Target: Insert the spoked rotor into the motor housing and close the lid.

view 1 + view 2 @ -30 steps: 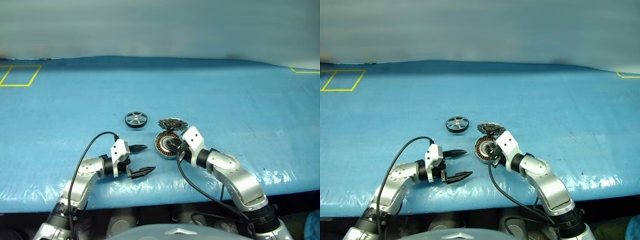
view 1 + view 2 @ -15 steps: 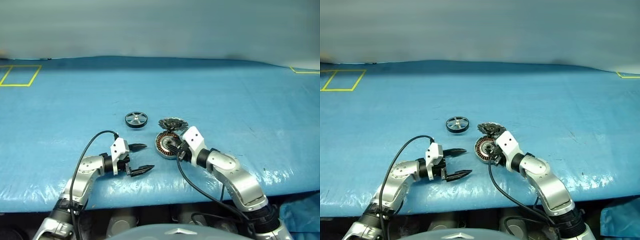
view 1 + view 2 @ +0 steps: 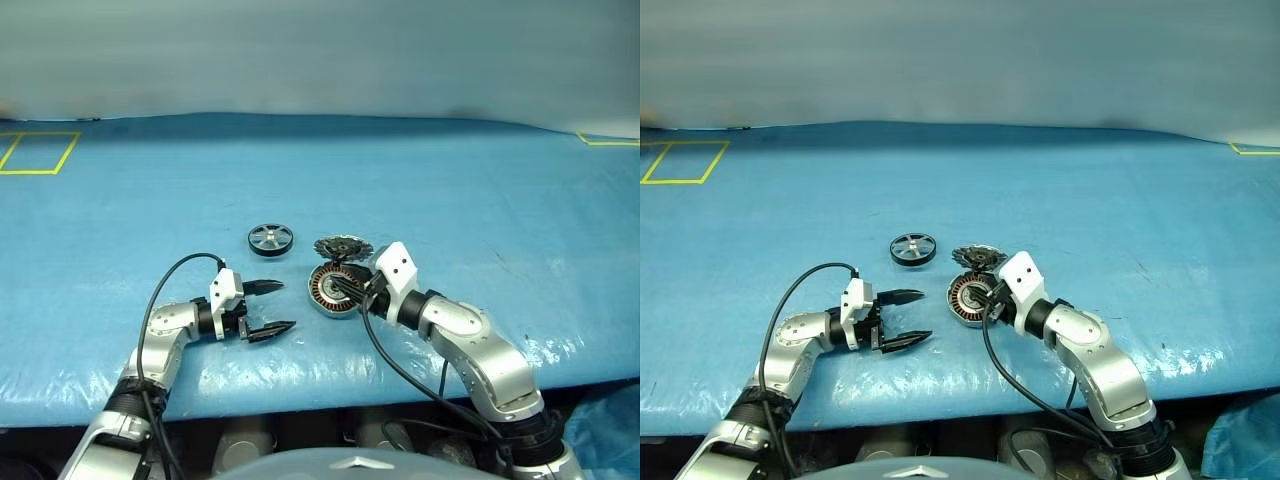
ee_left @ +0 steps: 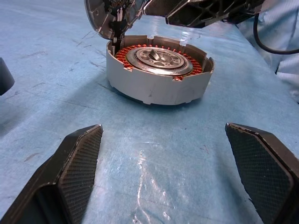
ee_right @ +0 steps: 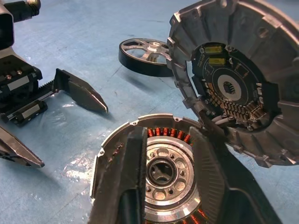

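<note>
Left eye view vs. one second ago: left hand has shifted left and slightly farther from the housing; its arm lies a little farther from the near table edge. Right hand has stayed over the motor housing. Rotor, housing and lid lie as before.

Count: one spoked rotor, one motor housing, one lid, two hands.

Left hand: both fingers spread wide, holding nothing, pointing right toward the housing with a bare strip of blue table between. In the left wrist view the housing stands ahead of the open fingers, apart from them.

Right hand: right wrist view shows its two fingers close together, hovering over the centre of the housing, over the silver hub; whether they touch it I cannot tell. Nothing seen gripped.

Rotor: flat on the table, far-left of the housing, near it but apart, not yet in the housing.

Lid: open, standing up on its hinge at the far edge of the housing, inner face toward the right hand.

Writing: none readable on any part.

Yellow tape lines at the table's far-left and far-right corners.
</note>
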`<state>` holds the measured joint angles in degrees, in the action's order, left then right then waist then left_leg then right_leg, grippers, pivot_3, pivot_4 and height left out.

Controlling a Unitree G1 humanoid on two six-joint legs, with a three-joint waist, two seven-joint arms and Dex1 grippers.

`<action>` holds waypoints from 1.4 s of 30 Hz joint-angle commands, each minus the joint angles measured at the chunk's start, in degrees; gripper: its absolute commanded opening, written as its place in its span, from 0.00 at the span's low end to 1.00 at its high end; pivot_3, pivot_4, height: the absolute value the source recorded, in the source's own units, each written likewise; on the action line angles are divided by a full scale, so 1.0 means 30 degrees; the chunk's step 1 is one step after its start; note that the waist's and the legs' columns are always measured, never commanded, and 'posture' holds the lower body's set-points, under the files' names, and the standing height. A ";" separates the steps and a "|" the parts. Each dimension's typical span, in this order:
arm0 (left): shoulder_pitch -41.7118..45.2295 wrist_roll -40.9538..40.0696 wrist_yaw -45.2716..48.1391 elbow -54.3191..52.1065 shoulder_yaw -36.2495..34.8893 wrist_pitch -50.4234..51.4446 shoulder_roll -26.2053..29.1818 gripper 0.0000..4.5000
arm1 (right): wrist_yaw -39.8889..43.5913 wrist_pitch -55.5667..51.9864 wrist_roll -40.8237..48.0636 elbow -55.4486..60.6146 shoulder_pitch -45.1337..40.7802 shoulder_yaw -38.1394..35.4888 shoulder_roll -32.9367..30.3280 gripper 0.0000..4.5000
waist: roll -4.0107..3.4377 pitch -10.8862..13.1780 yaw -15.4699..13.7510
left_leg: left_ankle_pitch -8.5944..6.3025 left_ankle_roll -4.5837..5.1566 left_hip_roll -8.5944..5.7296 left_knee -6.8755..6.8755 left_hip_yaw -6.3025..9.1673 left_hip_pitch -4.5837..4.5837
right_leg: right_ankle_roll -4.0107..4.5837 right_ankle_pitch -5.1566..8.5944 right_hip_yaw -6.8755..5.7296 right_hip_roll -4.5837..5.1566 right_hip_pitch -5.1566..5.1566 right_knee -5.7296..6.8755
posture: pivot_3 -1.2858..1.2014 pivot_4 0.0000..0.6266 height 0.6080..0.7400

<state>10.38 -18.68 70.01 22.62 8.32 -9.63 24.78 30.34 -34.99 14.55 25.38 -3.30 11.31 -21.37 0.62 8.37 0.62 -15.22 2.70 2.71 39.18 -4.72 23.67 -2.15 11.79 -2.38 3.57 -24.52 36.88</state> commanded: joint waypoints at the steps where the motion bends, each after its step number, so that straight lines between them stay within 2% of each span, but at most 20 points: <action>1: -0.0121 0.0105 -0.0018 0.0497 -0.0415 -0.0043 0.0035 1.00 | -0.0008 0.0333 -0.0329 -0.0003 -0.0220 0.0358 -0.0103 0.10 | -0.0005 -0.0003 0.0004 | 0.0000 0.0000 0.0000 0.0000 -0.0001 -0.0002 | 0.0001 -0.0001 0.0001 0.0001 0.0000 0.0001 | 0.52 0.24 1.00; 2: -0.0177 0.0095 -0.0062 0.0300 -0.0393 0.0043 0.0031 1.00 | -0.0102 0.0353 -0.0536 -0.0142 -0.0250 0.0495 -0.0121 0.03 | -0.0007 -0.0004 0.0004 | 0.0000 0.0000 0.0001 -0.0001 -0.0001 -0.0001 | 0.0004 -0.0002 0.0002 0.0001 -0.0001 0.0002 | 0.52 0.24 1.00; 3: -0.0267 0.0080 -0.0196 -0.0020 -0.0375 0.0185 0.0015 1.00 | -0.0225 0.0400 -0.0704 -0.0312 -0.0275 0.0573 -0.0098 0.01 | -0.0010 -0.0006 0.0005 | 0.0001 -0.0001 0.0003 -0.0002 -0.0001 -0.0002 | 0.0014 -0.0007 0.0001 0.0001 -0.0003 0.0006 | 0.52 0.24 1.00; 15: -0.2033 0.0035 -0.1910 -0.4618 -0.0131 0.1961 0.0070 1.00 | -0.0411 0.0259 -0.1312 -0.1850 -0.0574 0.1443 0.0473 0.01 | -0.0009 -0.0004 0.0055 | -0.0004 0.0005 -0.0003 -0.0012 -0.0007 0.0024 | 0.0057 -0.0033 0.0007 0.0003 -0.0019 -0.0006 | 0.52 0.24 1.00; 21: -0.2469 0.0113 -0.2175 -0.5243 -0.0003 0.2263 0.0031 1.00 | -0.1085 0.0452 -0.2096 -0.3174 -0.0445 0.1611 0.0745 0.01 | -0.0002 -0.0009 -0.0008 | 0.0002 -0.0006 0.0002 -0.0004 0.0007 0.0000 | -0.0003 0.0007 -0.0008 0.0005 -0.0017 -0.0004 | 0.52 0.24 1.00; 27: -0.2271 0.0319 -0.1998 -0.4299 -0.0106 0.1820 -0.0053 1.00 | -0.0351 0.0241 -0.1615 -0.2469 -0.0027 0.1712 0.0436 0.01 | 0.0004 -0.0017 -0.0014 | 0.0000 -0.0003 0.0002 -0.0006 0.0007 -0.0028 | 0.0006 0.0000 -0.0006 0.0017 -0.0017 -0.0007 | 0.52 0.24 1.00; 35: -0.2098 -0.0185 -0.1967 -0.3358 -0.0875 0.1030 -0.0118 1.00 | -0.0247 0.1722 -0.0323 -0.1628 -0.0221 0.0431 0.1497 0.01 | -0.0003 -0.0015 -0.0006 | -0.0001 -0.0002 -0.0002 -0.0008 0.0003 0.0010 | 0.0055 -0.0028 -0.0005 0.0013 -0.0011 -0.0007 | 0.52 0.24 1.00; 40: -0.2236 -0.0570 -0.2693 -0.4051 -0.1952 0.0934 0.0124 1.00 | 0.1112 0.0264 0.0277 0.0538 -0.0483 0.1162 0.0115 0.01 | -0.0008 -0.0010 0.0003 | -0.0001 -0.0001 0.0003 -0.0012 0.0003 0.0029 | 0.0057 -0.0028 -0.0005 0.0014 -0.0030 -0.0006 | 0.52 0.24 1.00; 42: -0.2121 -0.1421 -0.3067 -0.4992 -0.2637 0.2161 0.0295 1.00 | 0.1545 -0.0255 0.0414 0.1457 -0.0463 0.1263 -0.0686 0.01 | -0.0004 -0.0008 -0.0002 | -0.0003 0.0001 0.0001 -0.0016 0.0013 0.0038 | 0.0061 -0.0028 -0.0010 0.0014 -0.0033 -0.0011 | 0.52 0.24 1.00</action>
<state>3.47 -20.18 61.64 11.98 2.86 -4.67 24.95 33.55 -34.75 14.64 25.68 -3.98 15.14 -22.19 0.60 8.35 0.61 -15.23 2.70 2.72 39.13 -4.68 23.79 -1.96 11.70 -2.42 3.61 -24.62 36.84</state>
